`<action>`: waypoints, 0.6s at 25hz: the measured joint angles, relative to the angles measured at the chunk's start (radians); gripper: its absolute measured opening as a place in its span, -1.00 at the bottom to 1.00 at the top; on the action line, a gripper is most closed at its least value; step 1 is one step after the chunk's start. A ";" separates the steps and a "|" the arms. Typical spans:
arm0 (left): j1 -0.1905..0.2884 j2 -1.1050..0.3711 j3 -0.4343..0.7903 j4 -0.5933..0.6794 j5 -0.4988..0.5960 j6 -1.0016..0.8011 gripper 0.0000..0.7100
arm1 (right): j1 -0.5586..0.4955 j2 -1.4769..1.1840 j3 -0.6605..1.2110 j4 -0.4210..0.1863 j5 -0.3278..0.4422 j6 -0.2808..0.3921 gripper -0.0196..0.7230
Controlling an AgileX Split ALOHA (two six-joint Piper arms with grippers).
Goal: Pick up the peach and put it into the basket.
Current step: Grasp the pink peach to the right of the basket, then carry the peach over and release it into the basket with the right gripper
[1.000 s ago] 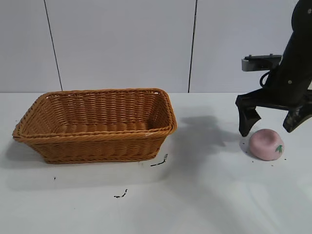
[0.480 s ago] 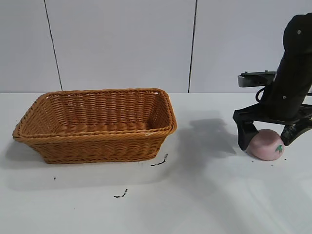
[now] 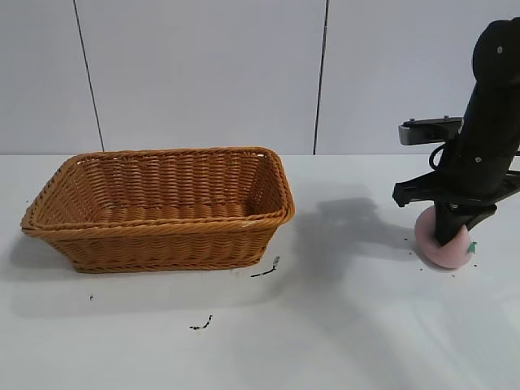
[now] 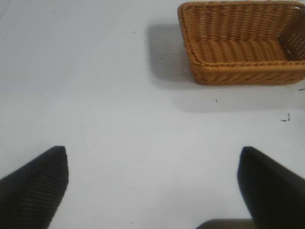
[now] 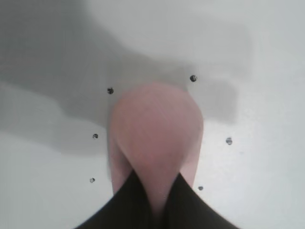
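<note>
Pinching the peach [image 3: 431,242] on the table [image 3: 341,325], right pincer [image 3: 449,236] nearly closed around it.

The right arm [image 3: 491,122] reaches down at the right side of the scene, bent over at the top. Its gripper [image 3: 449,236] points straight down, fingers [image 5: 138,205] pulled close together (almost touching). The left gripper [image 4: 152,183] hangs up high, fingers [image 4: 35,183] spread wide apart, looking down at the table.
</note>
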 joint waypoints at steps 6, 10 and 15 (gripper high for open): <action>0.000 0.000 0.000 0.000 0.000 0.000 0.95 | 0.000 -0.089 -0.177 -0.004 0.212 -0.002 -0.99; 0.000 0.000 0.000 0.000 0.000 0.000 0.95 | 0.004 -0.165 -0.323 -0.003 0.299 -0.032 -0.99; 0.000 0.000 0.000 0.000 0.000 0.000 0.95 | 0.041 -0.170 -0.480 0.005 0.360 -0.031 -0.99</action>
